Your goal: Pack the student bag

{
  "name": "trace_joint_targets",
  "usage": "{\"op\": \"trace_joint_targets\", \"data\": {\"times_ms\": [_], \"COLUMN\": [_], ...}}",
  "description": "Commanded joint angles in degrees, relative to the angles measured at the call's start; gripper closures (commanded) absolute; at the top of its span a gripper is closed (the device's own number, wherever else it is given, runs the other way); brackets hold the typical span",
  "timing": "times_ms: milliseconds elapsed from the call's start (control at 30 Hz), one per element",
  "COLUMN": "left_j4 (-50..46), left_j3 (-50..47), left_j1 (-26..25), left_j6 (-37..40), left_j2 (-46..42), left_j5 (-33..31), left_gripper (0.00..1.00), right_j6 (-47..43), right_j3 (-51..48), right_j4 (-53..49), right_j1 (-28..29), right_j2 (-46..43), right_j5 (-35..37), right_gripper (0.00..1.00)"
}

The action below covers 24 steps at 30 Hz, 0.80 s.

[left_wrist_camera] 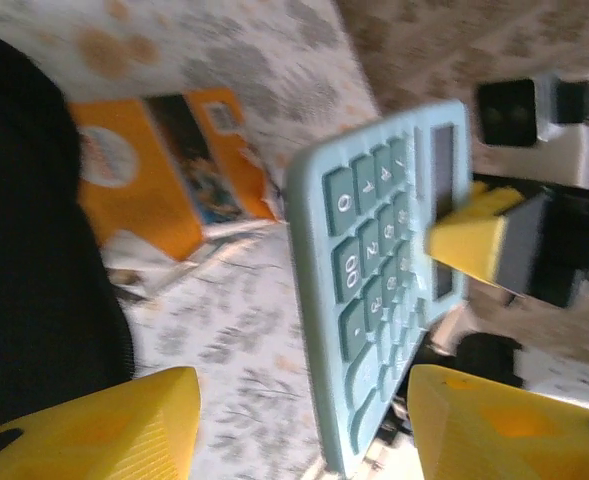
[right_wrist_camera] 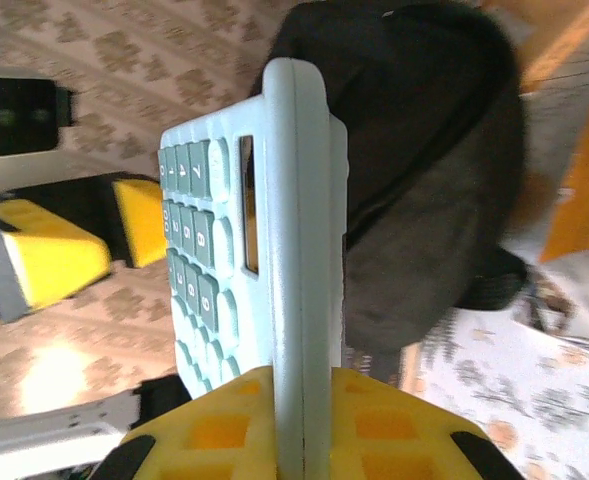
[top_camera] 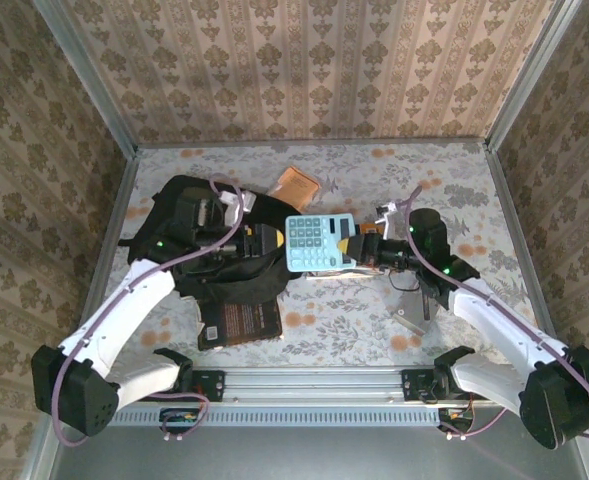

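Right end effector (right_wrist_camera: 294, 430) is clamped on the calculator (right_wrist_camera: 274, 250); student bag (right_wrist_camera: 414, 120) lies just left, probably nearer the spread-open left end effector (left_wrist_camera: 304, 420).

pale blue plastic calculator (top_camera: 320, 243), grey-green keys | soft black fabric backpack (top_camera: 229, 285) left of it | flat orange packet (top_camera: 297, 186) behind it | beige tablecloth (top_camera: 374, 320), orange-grey floral

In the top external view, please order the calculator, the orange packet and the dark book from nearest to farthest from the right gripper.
1. Calculator: held by the right gripper between its fingers, just to the left of it in this view.
2. Orange packet: lying on the table, farther back and to the left.
3. Dark book: flat on the table, toward the near edge and farthest left.
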Motion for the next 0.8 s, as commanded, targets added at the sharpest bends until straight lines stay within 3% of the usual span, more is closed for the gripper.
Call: {"op": "trace_joint_targets", "data": {"times_ms": [0, 133, 300, 433, 667, 767], "left_j4": [-12.32, -19.37, -28.4, -33.13, -38.0, -39.07], "left_j3": [5.73, 12.41, 22.31, 27.6, 35.27, 37.31], "left_j1": [0.29, -2.82, -13.55, -19.15, -23.72, -24.43], "left_j6": [9.53, 17.18, 24.47, 26.91, 29.31, 29.74], "left_j2": [2.5, 9.68, 20.06, 26.84, 36.43, 39.42], "left_j5": [-19.57, -27.98, -40.97, -47.99, -59.63, -61.56], "left_gripper": [0.42, 0.39, 0.34, 0.32, 0.31, 0.31], "right_j6": [-5.43, -5.76, -6.96, -8.2, -8.84, -8.71], "right_j3": [-0.56, -1.8, -1.85, -1.68, -3.33, -3.82], "right_j4": [-11.25, -13.81, -18.44, -21.99, -22.41, -22.02], "right_j1": [-0.7, -1.37, -1.8, -3.2, -6.39, -7.03], "right_j2": [-3.33, -5.32, -8.8, -10.92, -13.43, -13.23], "right_j5": [11.72, 13.94, 19.5, 23.34, 22.4, 21.13], "right_gripper": [0.89, 0.89, 0.89, 0.89, 0.89, 0.89]}}
